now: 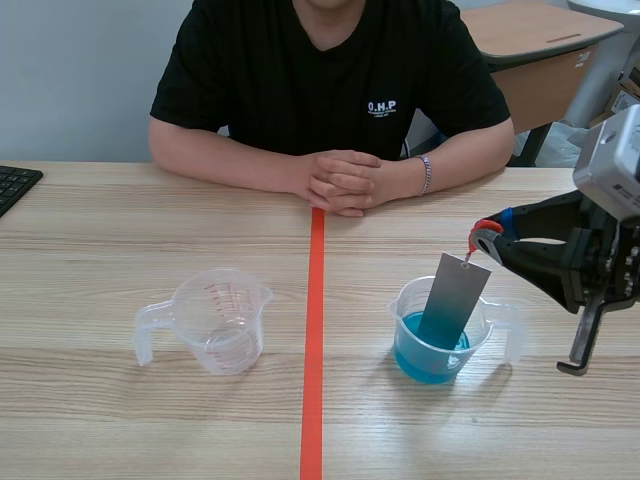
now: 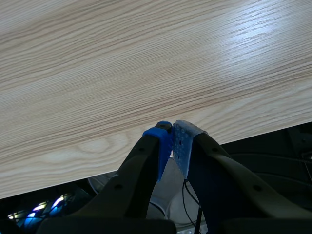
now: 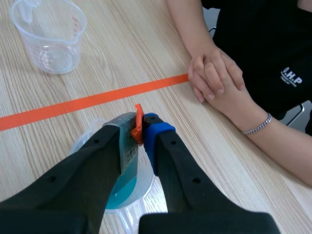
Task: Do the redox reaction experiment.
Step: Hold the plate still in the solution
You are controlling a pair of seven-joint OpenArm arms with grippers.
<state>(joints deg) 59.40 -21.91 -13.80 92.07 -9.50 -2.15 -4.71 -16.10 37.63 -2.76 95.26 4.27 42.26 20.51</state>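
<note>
A grey metal strip (image 1: 455,300) hangs tilted from a red tab (image 1: 484,231), and its lower end sits in the blue liquid of a clear cup (image 1: 432,352) right of the tape line. My right gripper (image 1: 489,240) is shut on that red tab (image 3: 138,125), directly above the cup (image 3: 122,196), with the strip (image 3: 127,155) hanging under its fingers. An empty clear measuring cup (image 1: 216,321) stands left of the line and shows ahead of the right gripper (image 3: 48,35). My left gripper (image 2: 171,134) is shut on nothing over the table's near edge, outside the scene view.
A person sits across the table with clasped hands (image 1: 340,182) resting on the far edge near the orange tape line (image 1: 314,330). A black keyboard corner (image 1: 14,184) lies at the far left. Bare wood (image 2: 146,63) lies under the left gripper.
</note>
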